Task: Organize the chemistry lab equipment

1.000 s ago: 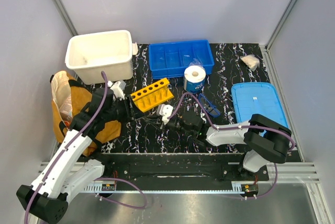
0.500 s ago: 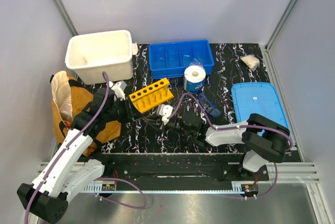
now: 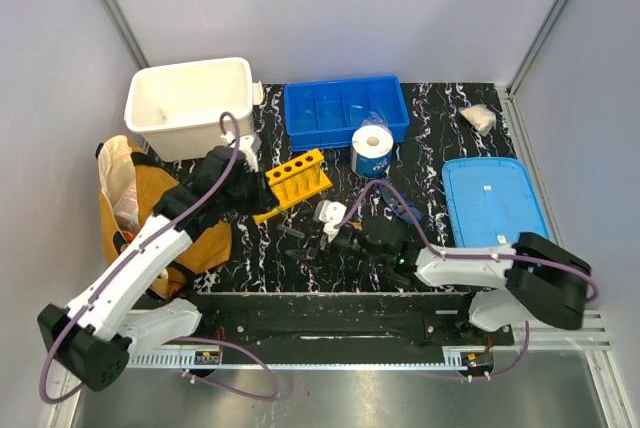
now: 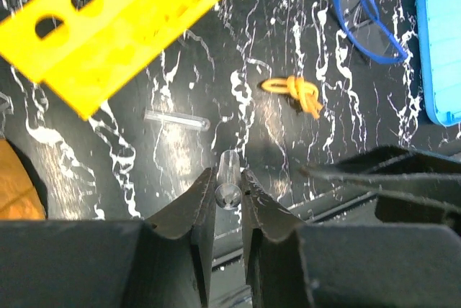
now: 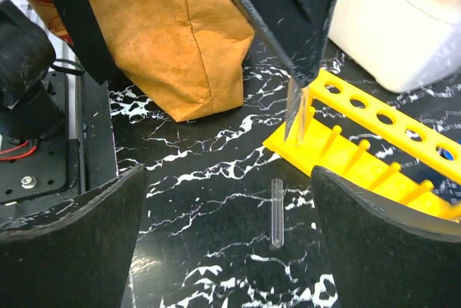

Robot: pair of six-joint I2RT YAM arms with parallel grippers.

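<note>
In the left wrist view my left gripper [image 4: 229,175] is shut on a clear tube [image 4: 230,168], held off the table. The right wrist view has that tube [image 5: 298,115] hanging above the near end of the yellow test-tube rack [image 5: 374,160]. From above, my left gripper [image 3: 252,196] sits beside the rack [image 3: 292,180]. My right gripper [image 5: 229,211] is open wide, well above the table, with a second clear tube [image 5: 276,213] lying flat below, untouched. Blue-rimmed goggles [image 4: 367,24] and a small yellow piece [image 4: 295,93] lie on the black mat.
A tan bag [image 3: 130,198] stands at the left, a white bin [image 3: 190,103] and a blue divided tray [image 3: 345,110] at the back. A paper roll [image 3: 372,150] stands behind the rack. A blue lid [image 3: 495,198] lies at the right.
My left gripper closed on a tube and carried it slightly back toward the rack's near end. My right gripper opened wide and shifted slightly right.
</note>
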